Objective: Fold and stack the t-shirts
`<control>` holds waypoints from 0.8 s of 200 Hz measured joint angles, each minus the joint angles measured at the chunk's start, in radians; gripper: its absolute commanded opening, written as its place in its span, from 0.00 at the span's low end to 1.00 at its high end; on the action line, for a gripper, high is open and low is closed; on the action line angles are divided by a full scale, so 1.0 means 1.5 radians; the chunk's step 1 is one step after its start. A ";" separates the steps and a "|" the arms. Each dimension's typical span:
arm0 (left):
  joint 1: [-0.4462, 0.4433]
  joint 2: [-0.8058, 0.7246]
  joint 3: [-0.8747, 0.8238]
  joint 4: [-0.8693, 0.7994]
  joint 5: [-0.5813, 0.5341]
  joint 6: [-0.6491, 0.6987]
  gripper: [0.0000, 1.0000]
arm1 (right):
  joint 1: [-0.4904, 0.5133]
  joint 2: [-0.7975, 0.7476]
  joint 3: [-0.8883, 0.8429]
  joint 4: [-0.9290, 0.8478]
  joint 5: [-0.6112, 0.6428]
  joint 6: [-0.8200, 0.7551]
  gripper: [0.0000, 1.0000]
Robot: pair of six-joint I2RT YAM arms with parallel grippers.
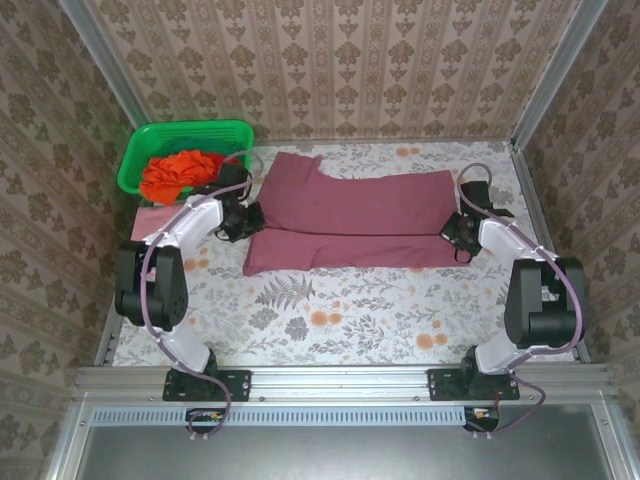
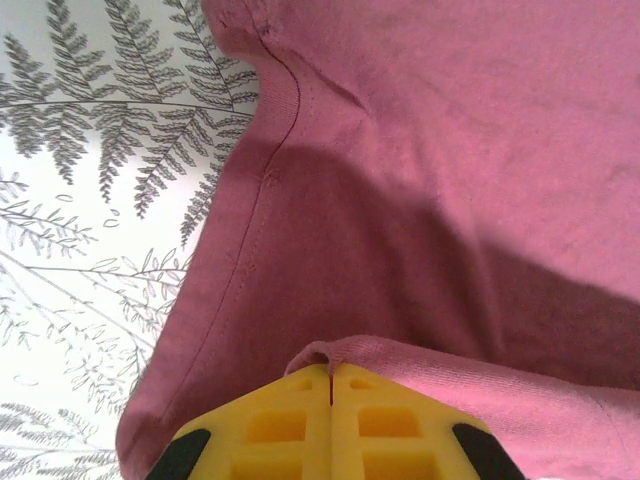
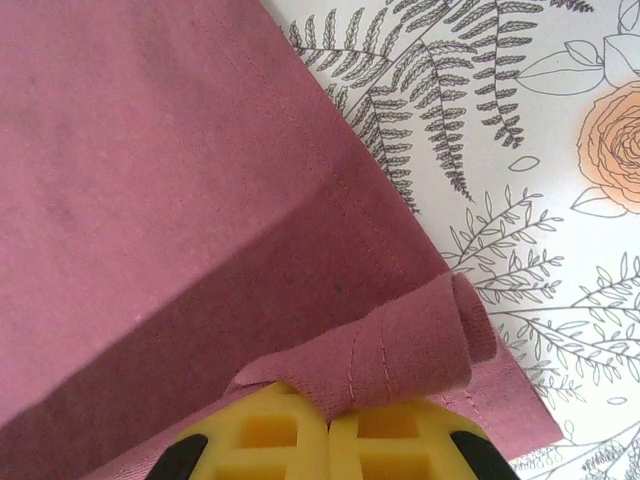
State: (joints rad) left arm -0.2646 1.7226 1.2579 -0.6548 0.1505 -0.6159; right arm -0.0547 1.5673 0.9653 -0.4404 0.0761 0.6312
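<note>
On the table (image 1: 330, 320) from above, the large dusty maroon cloth t-shirt (image 1: 350, 215) lies mid-fold, left gripper (image 1: 243, 222) at its 9 o'clock, right gripper (image 1: 458, 232) at 3. Left wrist: jaws clamp its hem. Right wrist: likewise. Next, probably carry both edges across together.

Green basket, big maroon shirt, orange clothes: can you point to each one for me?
green basket (image 1: 195, 125): top external view, on its far rim.
maroon t-shirt (image 1: 370, 205): top external view, middle of the spread cloth.
orange cloth (image 1: 178, 172): top external view, middle of the heap in the basket.
</note>
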 measured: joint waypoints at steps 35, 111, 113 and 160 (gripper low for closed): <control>0.000 0.037 0.004 0.018 0.005 -0.001 0.00 | -0.004 0.027 0.007 0.021 0.000 0.000 0.00; 0.000 0.057 0.056 0.024 0.001 0.000 0.00 | -0.010 0.079 0.037 0.051 0.000 -0.003 0.09; 0.000 0.057 0.057 0.023 0.002 0.000 0.00 | -0.010 0.080 0.038 0.051 0.000 -0.003 0.11; 0.000 0.090 0.059 0.026 0.003 0.002 0.53 | -0.016 0.085 0.039 0.070 -0.007 -0.029 0.72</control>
State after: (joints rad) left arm -0.2649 1.8568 1.3468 -0.6163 0.1547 -0.6125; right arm -0.0788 1.6951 1.0237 -0.3355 0.0654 0.5880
